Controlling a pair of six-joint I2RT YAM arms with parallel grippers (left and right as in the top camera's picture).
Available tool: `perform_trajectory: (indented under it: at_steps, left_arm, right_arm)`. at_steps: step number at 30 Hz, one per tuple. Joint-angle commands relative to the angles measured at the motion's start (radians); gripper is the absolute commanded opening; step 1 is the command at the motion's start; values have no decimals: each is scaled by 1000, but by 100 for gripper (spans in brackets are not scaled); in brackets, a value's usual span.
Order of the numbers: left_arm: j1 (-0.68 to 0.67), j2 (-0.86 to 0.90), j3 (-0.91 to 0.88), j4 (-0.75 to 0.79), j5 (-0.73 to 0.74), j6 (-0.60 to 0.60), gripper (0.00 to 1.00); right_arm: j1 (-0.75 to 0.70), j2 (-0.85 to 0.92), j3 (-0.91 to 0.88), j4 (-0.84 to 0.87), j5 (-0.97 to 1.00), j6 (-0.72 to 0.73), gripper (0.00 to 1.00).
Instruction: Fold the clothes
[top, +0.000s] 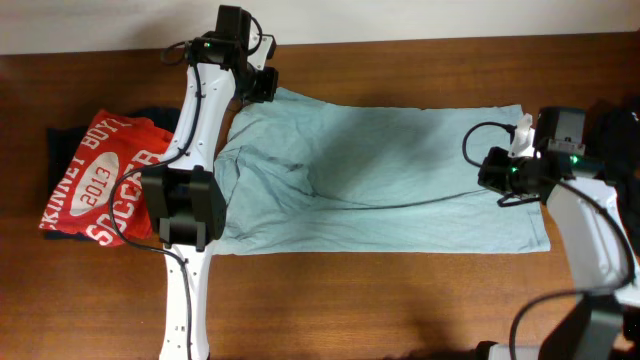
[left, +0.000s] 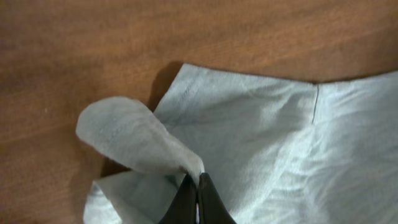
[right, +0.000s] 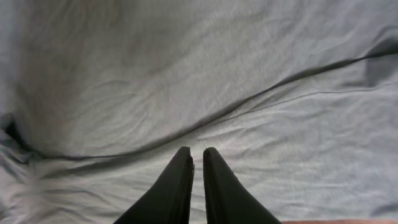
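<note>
The left gripper (left: 198, 177) clamps only a thin far-left corner of the t-shirt (top: 400, 170), which may slip out on lifting; the right gripper (right: 198, 151), barely apart, holds nothing.

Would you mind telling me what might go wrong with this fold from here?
1. The left gripper is shut on only a thin curl at the t-shirt's sleeve edge, so the cloth might slip free when lifted.
2. The right gripper shows no clear hold on the cloth. If only one side is pulled, the t-shirt could drag across the table and bunch up rather than fold flat.
</note>
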Motion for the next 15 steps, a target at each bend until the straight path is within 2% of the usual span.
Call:
perform_trajectory:
  at_steps: [1, 6, 10, 13, 15]
  left_arm:
    - [0, 2, 33, -36, 23, 12, 0]
    - [0, 2, 41, -123, 117, 12, 0]
    - [-2, 2, 41, -195, 142, 12, 1]
    - [-2, 2, 41, -214, 138, 12, 13]
    - [-2, 2, 41, -236, 138, 12, 14]
  right_arm:
    - [-56, 69, 65, 8, -108, -6, 13]
    - [-120, 127, 130, 5, -223, -7, 12]
    - [-131, 129, 134, 8, -225, -7, 11]
    - [-131, 129, 134, 8, -225, -7, 10]
    - [-131, 129, 134, 8, -225, -7, 9]
